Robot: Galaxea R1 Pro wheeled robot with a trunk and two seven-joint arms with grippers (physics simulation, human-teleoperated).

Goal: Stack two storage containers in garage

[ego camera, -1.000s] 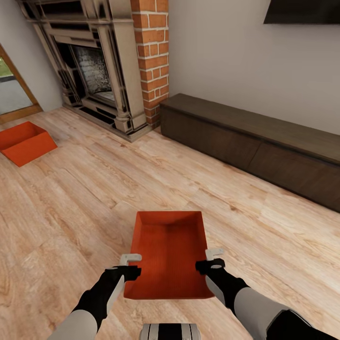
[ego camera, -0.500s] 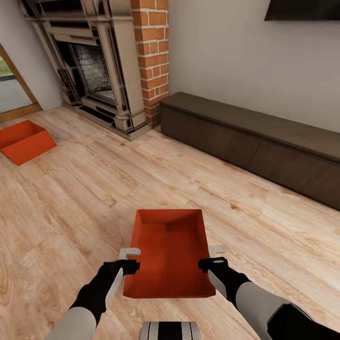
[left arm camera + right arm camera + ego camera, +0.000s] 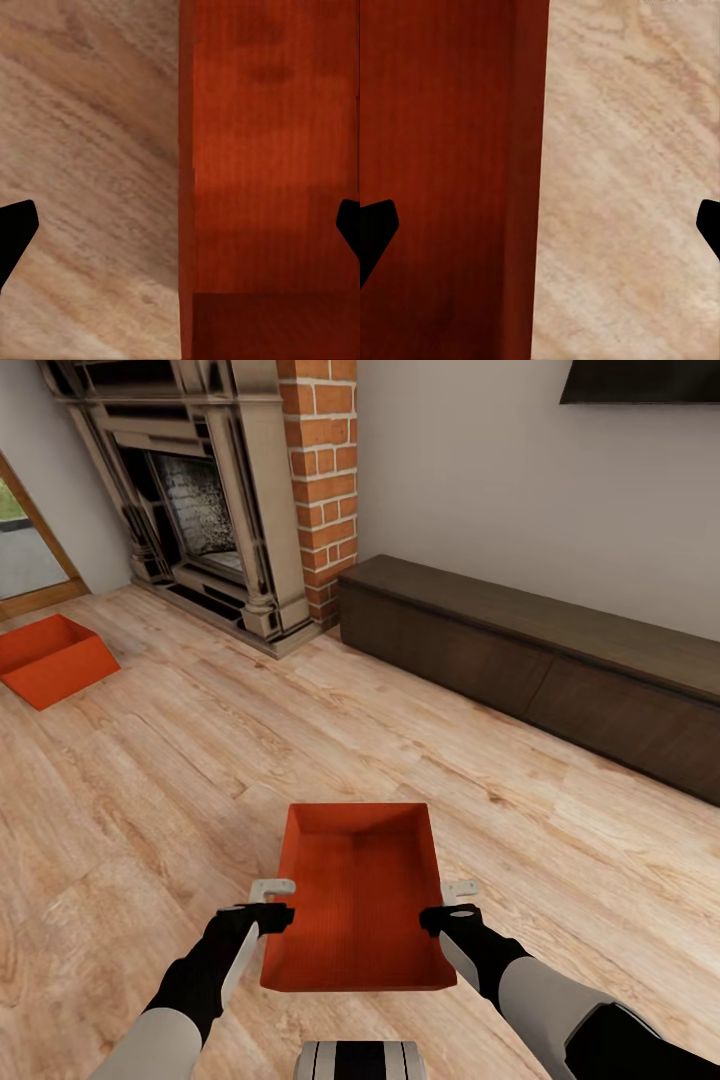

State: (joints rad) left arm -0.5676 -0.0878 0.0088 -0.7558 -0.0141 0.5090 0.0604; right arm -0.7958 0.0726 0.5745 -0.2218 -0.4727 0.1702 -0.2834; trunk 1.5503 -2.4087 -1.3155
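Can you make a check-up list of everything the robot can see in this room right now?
Surface: light wood plank floor.
Job's things: near container between both arms; far container on floor by fireplace.
Clutter: nothing seen.
Grippers: left claw open, straddling the near container's left wall; right claw open, straddling its right wall.
Cables: nothing seen.
Surroundings: long dark cabinet, brick column, dark screen on wall.
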